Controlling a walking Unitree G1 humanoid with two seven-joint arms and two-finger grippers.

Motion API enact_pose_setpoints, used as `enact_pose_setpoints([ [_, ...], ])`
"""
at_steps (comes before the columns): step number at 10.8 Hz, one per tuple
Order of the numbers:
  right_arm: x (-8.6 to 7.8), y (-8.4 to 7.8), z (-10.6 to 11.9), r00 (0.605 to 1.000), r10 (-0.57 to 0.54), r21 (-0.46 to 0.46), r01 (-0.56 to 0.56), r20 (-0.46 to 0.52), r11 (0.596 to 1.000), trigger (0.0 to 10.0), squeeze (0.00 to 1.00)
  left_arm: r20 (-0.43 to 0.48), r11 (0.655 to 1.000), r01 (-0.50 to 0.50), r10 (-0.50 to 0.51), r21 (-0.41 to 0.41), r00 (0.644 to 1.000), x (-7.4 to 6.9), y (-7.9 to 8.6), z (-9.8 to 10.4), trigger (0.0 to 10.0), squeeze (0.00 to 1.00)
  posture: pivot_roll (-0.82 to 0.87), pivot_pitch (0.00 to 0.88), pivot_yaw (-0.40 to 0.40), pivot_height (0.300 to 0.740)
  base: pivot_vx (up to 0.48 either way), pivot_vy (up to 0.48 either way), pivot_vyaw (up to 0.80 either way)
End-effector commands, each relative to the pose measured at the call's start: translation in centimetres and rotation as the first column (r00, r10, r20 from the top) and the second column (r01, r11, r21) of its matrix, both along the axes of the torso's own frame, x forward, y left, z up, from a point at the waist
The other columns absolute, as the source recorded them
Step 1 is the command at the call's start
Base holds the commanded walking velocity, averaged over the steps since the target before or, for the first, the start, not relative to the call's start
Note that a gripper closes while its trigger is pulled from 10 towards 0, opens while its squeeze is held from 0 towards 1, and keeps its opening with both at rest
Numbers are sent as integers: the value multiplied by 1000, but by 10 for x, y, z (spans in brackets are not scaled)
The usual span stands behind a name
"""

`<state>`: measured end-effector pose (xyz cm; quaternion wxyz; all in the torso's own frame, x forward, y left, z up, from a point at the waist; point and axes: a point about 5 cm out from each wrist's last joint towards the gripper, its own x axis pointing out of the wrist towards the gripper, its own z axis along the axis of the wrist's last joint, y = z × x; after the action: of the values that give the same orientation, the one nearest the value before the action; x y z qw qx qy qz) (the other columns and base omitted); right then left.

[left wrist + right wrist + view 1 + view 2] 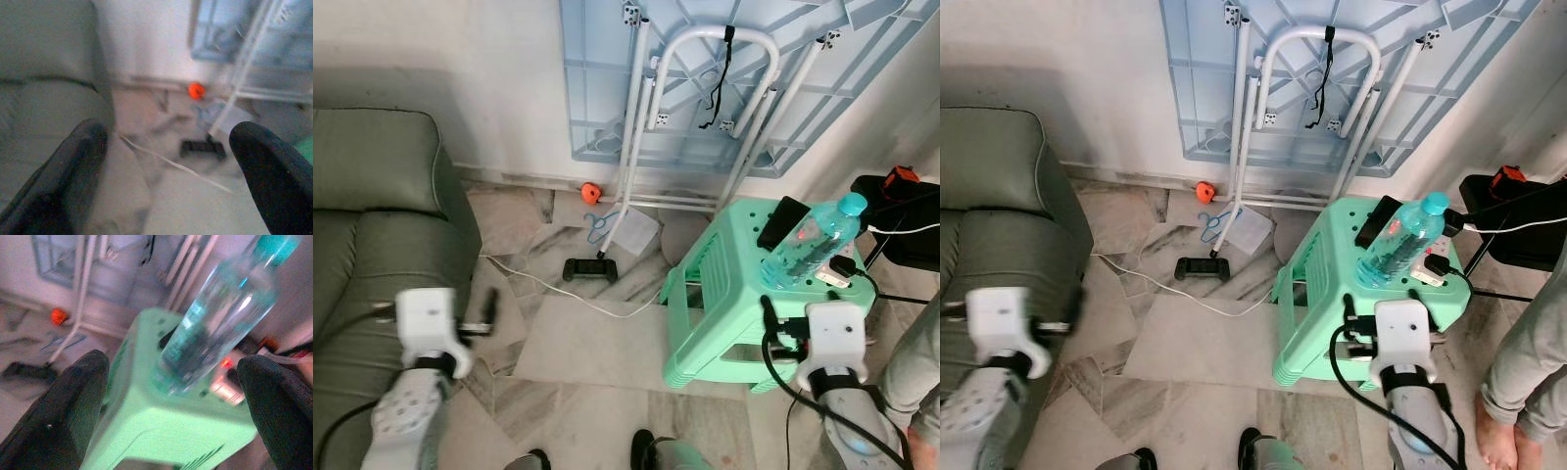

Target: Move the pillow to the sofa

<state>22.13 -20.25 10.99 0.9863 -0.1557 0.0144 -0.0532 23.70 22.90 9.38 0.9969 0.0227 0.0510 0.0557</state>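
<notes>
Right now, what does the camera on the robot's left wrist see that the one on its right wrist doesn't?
The left wrist view alone takes in the grey-green sofa and a white cable trailing across the floor. The right wrist view alone takes in the mint green stool with a clear water bottle standing on it. Both look out between open black fingers, and both catch the small orange object by the wall, the black game controller and the folded blue table's white legs.

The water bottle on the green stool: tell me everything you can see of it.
The water bottle is clear plastic with a teal cap, capped, apparently filled with water. It stands upright on top of the mint-green plastic stool, beside a black phone and a white power strip. The right gripper faces it, fingers open, not touching.
</notes>
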Motion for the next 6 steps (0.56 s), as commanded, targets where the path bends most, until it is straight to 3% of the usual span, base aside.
enact_pose_setpoints([
  [1, 2, -3, 9, 998, -22, -65, 26, 58, 998, 10000, 55, 34, 1000, -10, 9, 27, 999, -1, 2, 1, 10000, 0, -113, 192, -69, 740, 0, 0, 0],
  [2, 8, 4, 16, 995, 14, -132, -1, 95, 991, 10000, 20, 70, 999, -10, 8, 31, 998, 0, 1, 3, 10000, 0, -113, 191, -71, 740, 0, 0, 0],
  [3, 9, 7, 14, 995, 34, -124, -23, 89, 992, 10000, 0, 109, 1000, -8, 5, 26, 994, 0, 0, 4, 10000, 0, -113, 191, -71, 740, 0, 0, 0],
  [6, 11, 8, 7, 999, 24, -18, -23, 43, 1000, 10000, 0, 114, 1000, 15, -14, -16, 993, 3, -8, 4, 10000, 0, -115, 195, -72, 740, 0, 0, 0],
])
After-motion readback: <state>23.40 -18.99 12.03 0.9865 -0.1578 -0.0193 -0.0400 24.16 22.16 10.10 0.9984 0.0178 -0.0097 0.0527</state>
